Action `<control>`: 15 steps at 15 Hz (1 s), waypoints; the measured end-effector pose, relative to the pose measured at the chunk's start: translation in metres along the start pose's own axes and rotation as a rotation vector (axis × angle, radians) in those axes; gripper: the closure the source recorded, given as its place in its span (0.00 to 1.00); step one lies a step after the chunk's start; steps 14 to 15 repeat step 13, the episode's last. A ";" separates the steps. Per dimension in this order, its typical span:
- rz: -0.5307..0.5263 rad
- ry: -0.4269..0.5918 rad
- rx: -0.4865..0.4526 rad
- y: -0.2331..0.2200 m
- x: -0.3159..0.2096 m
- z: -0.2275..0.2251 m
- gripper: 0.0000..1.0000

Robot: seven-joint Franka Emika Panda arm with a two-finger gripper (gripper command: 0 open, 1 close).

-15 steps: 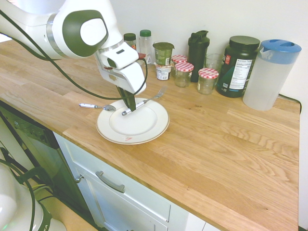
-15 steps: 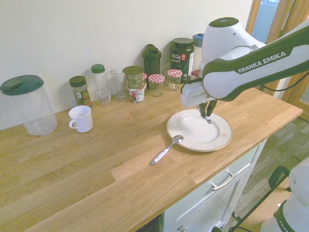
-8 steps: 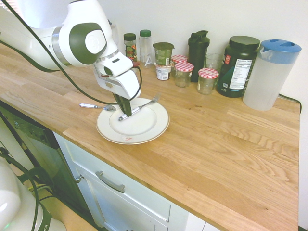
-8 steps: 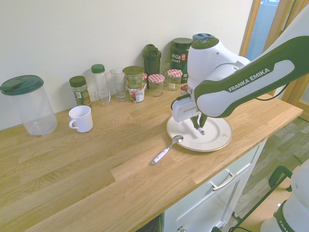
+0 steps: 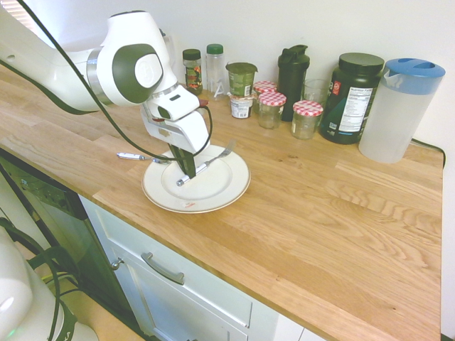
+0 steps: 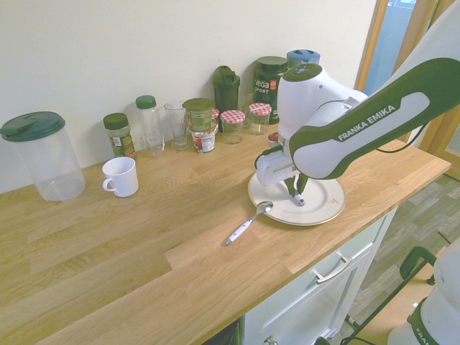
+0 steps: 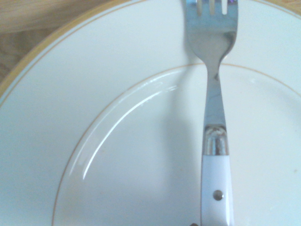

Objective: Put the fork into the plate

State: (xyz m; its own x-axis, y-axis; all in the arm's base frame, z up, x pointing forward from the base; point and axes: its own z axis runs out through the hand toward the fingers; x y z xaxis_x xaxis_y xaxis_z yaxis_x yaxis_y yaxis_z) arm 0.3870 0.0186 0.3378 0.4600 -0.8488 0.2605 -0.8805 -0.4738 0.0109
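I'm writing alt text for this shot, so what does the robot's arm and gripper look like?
The arm is glossy white with dark green panels and rounded joints, lettered FRANKA EMIKA in white, with a black cable looping alongside. The gripper has a white body and slim dark fingers.

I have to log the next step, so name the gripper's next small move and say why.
Probably ease the dark two-finger gripper straight down a touch, then open it. Its jaws are shut on the white handle of the silver-tined fork, which already lies over the round cream plate; a shadow beside the fork suggests a slight gap, though contact cannot be confirmed.
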 end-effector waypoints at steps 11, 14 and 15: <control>-0.011 0.001 0.016 0.005 0.013 0.000 0.00; -0.023 0.021 0.047 0.005 0.020 -0.005 0.00; -0.023 0.021 0.047 0.005 0.020 -0.005 0.00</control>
